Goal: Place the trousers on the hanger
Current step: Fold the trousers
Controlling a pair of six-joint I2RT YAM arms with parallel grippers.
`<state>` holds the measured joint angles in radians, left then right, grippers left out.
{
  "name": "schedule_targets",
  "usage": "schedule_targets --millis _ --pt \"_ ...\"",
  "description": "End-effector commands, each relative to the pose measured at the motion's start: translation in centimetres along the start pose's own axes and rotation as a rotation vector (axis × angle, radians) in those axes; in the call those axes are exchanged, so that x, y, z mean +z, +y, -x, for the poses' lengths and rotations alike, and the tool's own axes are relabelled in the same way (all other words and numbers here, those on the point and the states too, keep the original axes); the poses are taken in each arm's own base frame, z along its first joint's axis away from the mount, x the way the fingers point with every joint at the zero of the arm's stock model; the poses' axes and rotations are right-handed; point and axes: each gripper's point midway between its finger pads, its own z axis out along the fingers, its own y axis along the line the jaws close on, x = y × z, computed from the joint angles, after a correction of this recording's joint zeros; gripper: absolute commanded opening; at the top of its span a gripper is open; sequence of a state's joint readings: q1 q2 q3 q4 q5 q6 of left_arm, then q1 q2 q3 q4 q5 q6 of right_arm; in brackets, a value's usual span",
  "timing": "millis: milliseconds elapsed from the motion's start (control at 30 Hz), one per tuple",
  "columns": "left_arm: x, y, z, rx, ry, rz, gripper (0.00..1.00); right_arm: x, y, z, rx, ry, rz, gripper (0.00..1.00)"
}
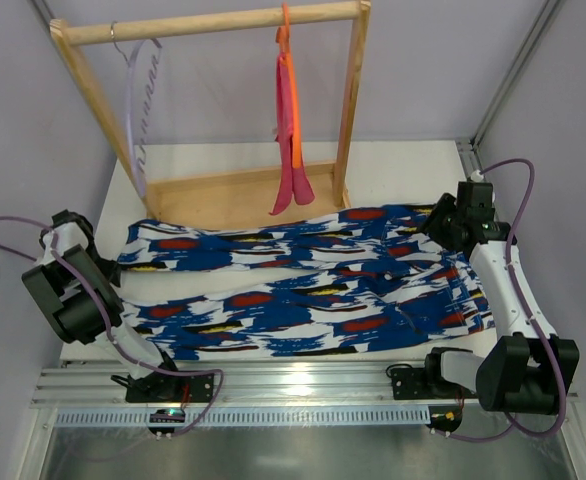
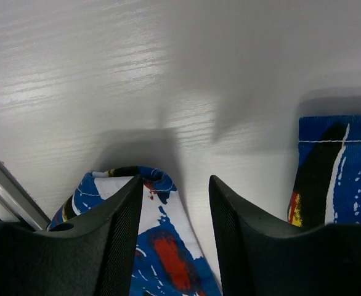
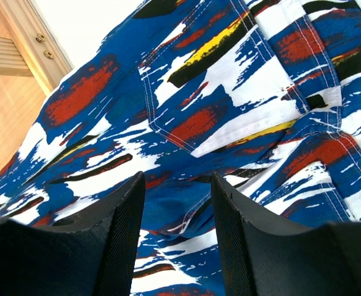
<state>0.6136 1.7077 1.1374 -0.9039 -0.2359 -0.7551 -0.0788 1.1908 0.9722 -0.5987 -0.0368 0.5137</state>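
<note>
Left side first: the left gripper [image 2: 174,180] is low over the white table [image 2: 106,74], at the leg end of the trousers [image 1: 303,290]. Its fingers [image 2: 122,234] are apart. One hem sits in the gap between them, curled over at its tip. The wrist view is too tight to say if the pads touch the cloth, so I read it as parted, nothing clamped. The second leg's hem lies off to the right of the finger pair, with bare table between the two hems.

The lilac hanger [image 1: 150,85] hangs by its hook at the left end of the wooden rack [image 1: 213,22] top rail. It is well apart from the trousers and both arms.

The trousers lie flat across the table just in front of the rack base. Long axis runs left-right, legs to the left, pocket end to the right. The near edge is close to the aluminium rail [image 1: 303,385].

The orange hanger [image 1: 286,60] hangs right of centre on the same top rail. A pink cloth [image 1: 291,170] is draped on it and reaches down to the rack base.

The right gripper [image 3: 177,177] is at the right end of the trousers, over the stitched pocket seams. Fingers apart here too. Printed fabric fills the view between and below them, with a fold in the gap. I don't see it pinched. A corner of the rack base shows at the top left of that wrist view.
</note>
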Motion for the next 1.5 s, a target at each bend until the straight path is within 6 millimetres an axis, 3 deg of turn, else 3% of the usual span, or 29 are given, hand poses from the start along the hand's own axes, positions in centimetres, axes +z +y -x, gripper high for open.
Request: schedule_targets --millis 0,267,467,567,700,833,1067,1133,1267,1467 --pt "-0.2 0.0 1.0 0.010 -0.031 -0.004 0.47 -0.2 0.3 1.2 -0.020 -0.045 0.001 0.50" --pt "0.2 1.4 -0.2 0.024 -0.008 0.043 0.49 -0.4 0.3 1.1 -0.031 -0.049 -0.001 0.50" --pt "0.7 2.3 -0.9 0.051 0.011 0.078 0.43 -0.8 0.0 1.4 -0.033 -0.079 -0.018 0.50" --pt "1.2 2.2 -1.1 0.051 0.007 0.068 0.32 -1.0 0.0 1.5 -0.035 -0.084 -0.017 0.50" --pt "1.4 2.4 -1.6 0.059 0.021 0.072 0.01 -1.1 -0.3 1.6 -0.045 -0.086 -0.031 0.50" --pt "-0.4 1.8 -0.6 0.041 -0.015 0.024 0.00 -1.4 -0.3 1.7 -0.047 -0.098 -0.033 0.50" --pt "-8.0 0.0 2.5 -0.041 -0.184 -0.192 0.01 -1.2 -0.7 1.2 -0.035 -0.088 -0.046 0.50" --pt "-9.1 -0.3 2.8 -0.056 -0.214 -0.237 0.00 -1.1 -0.9 1.0 -0.031 -0.083 -0.048 0.50" --pt "-9.9 -0.7 2.4 -0.053 -0.262 -0.271 0.00 -1.2 -0.9 0.8 -0.029 -0.082 -0.046 0.50" --pt "-8.6 -2.7 -0.1 0.066 -0.228 -0.232 0.00 -1.4 -1.0 0.9 -0.030 -0.092 -0.052 0.50"
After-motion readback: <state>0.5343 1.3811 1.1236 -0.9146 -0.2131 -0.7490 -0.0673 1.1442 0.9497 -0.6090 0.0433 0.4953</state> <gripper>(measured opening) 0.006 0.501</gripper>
